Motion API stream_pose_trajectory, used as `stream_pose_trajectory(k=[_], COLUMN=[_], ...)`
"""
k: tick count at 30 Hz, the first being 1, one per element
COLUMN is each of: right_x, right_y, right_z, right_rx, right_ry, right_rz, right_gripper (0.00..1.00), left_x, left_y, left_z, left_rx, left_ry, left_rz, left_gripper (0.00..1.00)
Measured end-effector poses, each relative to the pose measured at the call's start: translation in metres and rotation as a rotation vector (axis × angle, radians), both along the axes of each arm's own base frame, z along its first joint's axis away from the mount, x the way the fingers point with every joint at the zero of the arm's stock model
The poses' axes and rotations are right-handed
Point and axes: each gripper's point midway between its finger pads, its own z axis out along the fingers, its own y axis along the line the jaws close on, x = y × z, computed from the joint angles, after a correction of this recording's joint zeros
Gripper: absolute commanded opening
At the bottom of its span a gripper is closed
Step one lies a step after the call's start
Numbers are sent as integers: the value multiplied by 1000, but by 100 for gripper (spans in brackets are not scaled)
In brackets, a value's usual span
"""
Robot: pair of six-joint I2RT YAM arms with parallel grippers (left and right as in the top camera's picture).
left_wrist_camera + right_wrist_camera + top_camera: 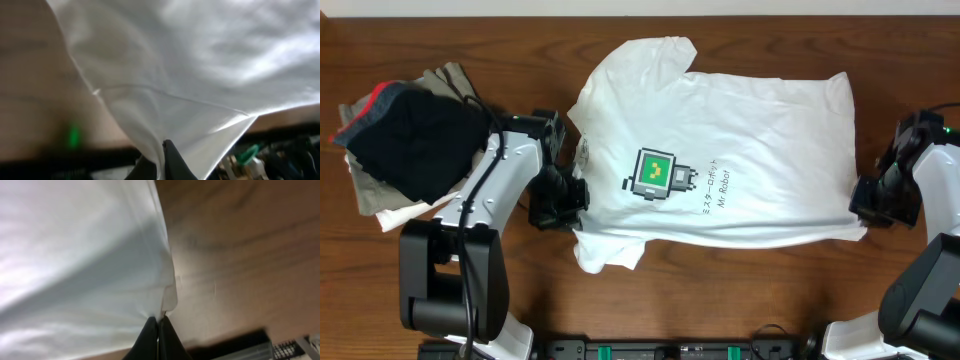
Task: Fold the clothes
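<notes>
A white T-shirt [740,130] with a pixel robot print lies spread across the middle of the wooden table, collar to the left. My left gripper [570,200] is shut on the shirt's fabric at its left edge near the front sleeve; in the left wrist view the cloth [200,75] runs up from between the fingers [161,160]. My right gripper [865,205] is shut on the shirt's front right hem corner; the right wrist view shows the cloth [75,255] pinched between the fingertips [159,325].
A pile of dark, red-trimmed and beige clothes [405,140] sits at the far left of the table. Bare wooden tabletop [740,290] shows in front of the shirt.
</notes>
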Motion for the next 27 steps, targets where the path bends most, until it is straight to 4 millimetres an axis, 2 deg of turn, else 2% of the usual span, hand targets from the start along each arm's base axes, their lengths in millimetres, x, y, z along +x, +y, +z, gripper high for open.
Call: stream_pose_trajectory(k=[4, 8, 10, 15, 21, 25, 27], right_x=[24, 53, 67, 88, 99, 102, 102], right_y=[-9, -16, -19, -25, -28, -28, -28], right_z=[-2, 0, 1, 6, 7, -6, -17], right_rx=[-34, -60, -70, -90, -95, -84, -74], right_ry=[-98, -220, -277, -370, -412, -394, -369], right_rz=[-3, -3, -3, -7, -21, -31, -35], right_gripper=[1, 1, 1, 1, 1, 1, 3], left_x=[29, 77, 102, 149, 177, 186, 189], left_y=[3, 6, 7, 3, 0, -1, -1], left_z=[-7, -10, -8, 4, 16, 21, 23], left_rx=[3, -4, -13, -46, -73, -83, -86], left_ry=[-121, -300, -395, -576, -688, -728, -742], left_rz=[9, 77, 113, 179, 222, 232, 231], left_gripper=[6, 6, 6, 6, 6, 7, 14])
